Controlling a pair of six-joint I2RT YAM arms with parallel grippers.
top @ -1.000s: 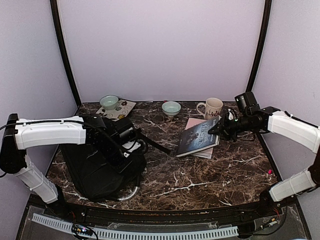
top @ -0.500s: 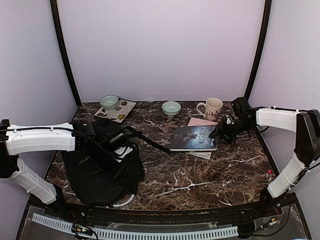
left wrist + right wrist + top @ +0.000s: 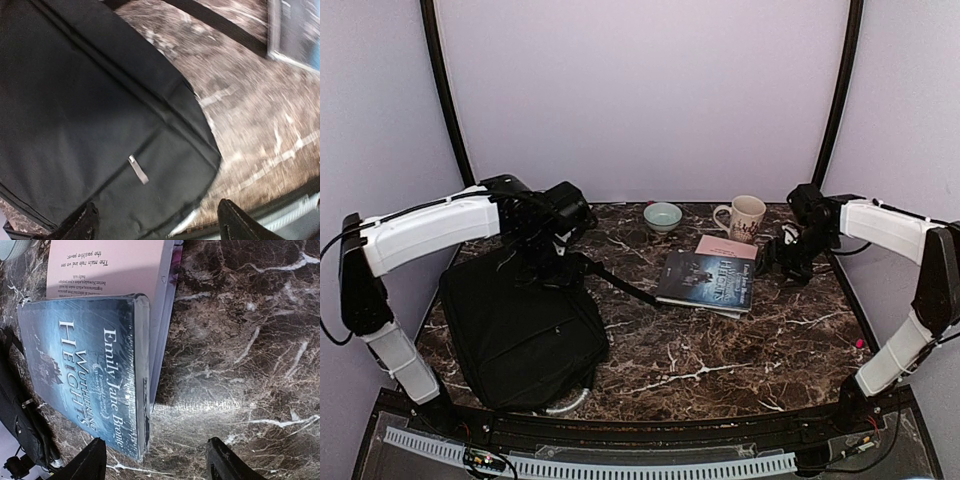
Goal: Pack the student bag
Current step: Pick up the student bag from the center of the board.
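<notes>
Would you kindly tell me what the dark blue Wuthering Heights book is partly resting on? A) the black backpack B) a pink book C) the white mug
B: in the right wrist view the blue book lies partly over the pink book, whose cover and edge stick out from beneath it, close to the mug and the bag's strap.

Matt cloth student bag (image 3: 520,330), glossy book (image 3: 705,280)
</notes>
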